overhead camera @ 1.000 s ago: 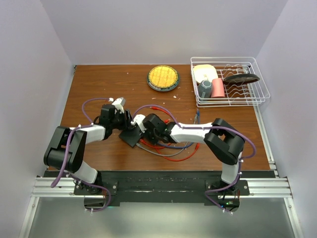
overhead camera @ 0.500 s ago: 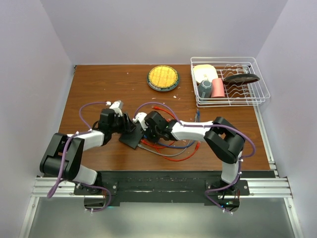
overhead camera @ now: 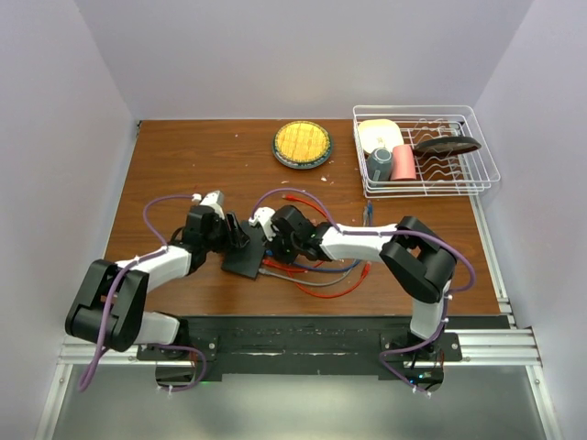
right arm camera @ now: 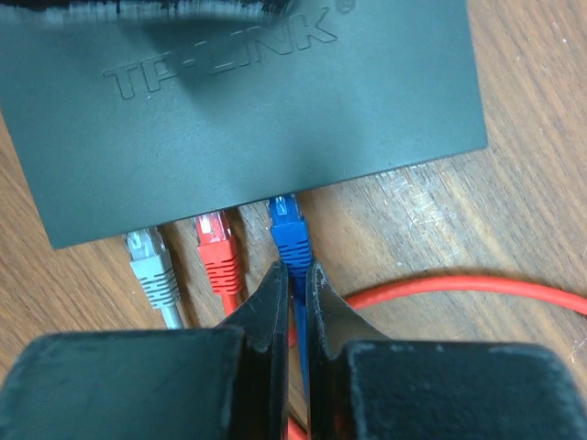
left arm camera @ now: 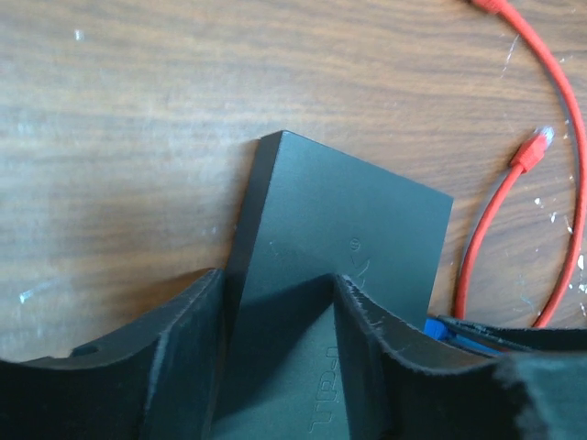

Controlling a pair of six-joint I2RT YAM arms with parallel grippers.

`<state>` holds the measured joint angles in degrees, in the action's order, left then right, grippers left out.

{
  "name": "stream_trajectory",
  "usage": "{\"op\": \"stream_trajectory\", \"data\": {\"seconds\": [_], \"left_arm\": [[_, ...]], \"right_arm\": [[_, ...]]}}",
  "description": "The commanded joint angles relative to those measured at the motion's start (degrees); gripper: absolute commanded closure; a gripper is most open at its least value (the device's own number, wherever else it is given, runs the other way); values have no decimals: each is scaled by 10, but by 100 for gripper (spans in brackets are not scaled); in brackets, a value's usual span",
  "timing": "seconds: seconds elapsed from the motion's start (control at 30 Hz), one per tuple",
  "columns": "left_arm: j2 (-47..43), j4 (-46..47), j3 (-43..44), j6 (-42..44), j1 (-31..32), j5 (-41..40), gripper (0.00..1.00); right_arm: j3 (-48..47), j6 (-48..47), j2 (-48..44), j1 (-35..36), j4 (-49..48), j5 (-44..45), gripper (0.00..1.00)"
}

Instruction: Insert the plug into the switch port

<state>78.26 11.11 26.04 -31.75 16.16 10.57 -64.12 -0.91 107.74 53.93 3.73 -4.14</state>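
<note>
1. Top view: the switch [overhead camera: 246, 260] is lying mid-table [overhead camera: 165, 165] near the front edge. The left gripper [overhead camera: 235, 235] is reaching it from the left and the right gripper [overhead camera: 269, 247] from the right. Loose cables [overhead camera: 321, 280] are crowding its right side. The yellow dish [overhead camera: 302, 144] and wire rack [overhead camera: 426, 151] are sitting well apart at the back, with bare wood between.
2. Left wrist: the left gripper [left arm camera: 280, 284] is standing part spread, one finger [left arm camera: 183, 357] against the switch's [left arm camera: 348, 229] side edge, the other over its top. Cannot tell whether it is clamping. A spare red plug [left arm camera: 535, 151] is lying free to the right.
3. Right wrist: the right gripper [right arm camera: 293, 273] is pressing nearly together, pinching the blue cable [right arm camera: 298, 312] just behind the blue plug [right arm camera: 288, 229]. The plug's nose is meeting the switch's [right arm camera: 248, 101] long edge beside a red plug [right arm camera: 218, 246] and a grey plug [right arm camera: 151, 266]. Depth unclear.
</note>
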Motion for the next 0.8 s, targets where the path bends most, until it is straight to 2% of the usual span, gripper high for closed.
{"op": "stream_trajectory", "data": {"seconds": [0.0,0.17,0.37,0.7,0.73,0.77], "left_arm": [[-18,-97,1,-60,44,105,39],[-17,-110,17,-60,35,67,28],[-17,-146,50,-49,27,14,16],[-27,-195,140,6,24,-41,12],[-32,-196,152,10,24,-43,12],[-33,-195,157,19,24,-44,12]], "right_arm": [[2,5,-39,-1,-217,-10,93],[18,1,-49,0,-203,-31,78],[36,-8,-64,0,-189,-43,70],[58,5,-135,-5,-151,40,56],[61,22,-147,-7,-149,41,45],[65,27,-155,-11,-147,59,44]]}}
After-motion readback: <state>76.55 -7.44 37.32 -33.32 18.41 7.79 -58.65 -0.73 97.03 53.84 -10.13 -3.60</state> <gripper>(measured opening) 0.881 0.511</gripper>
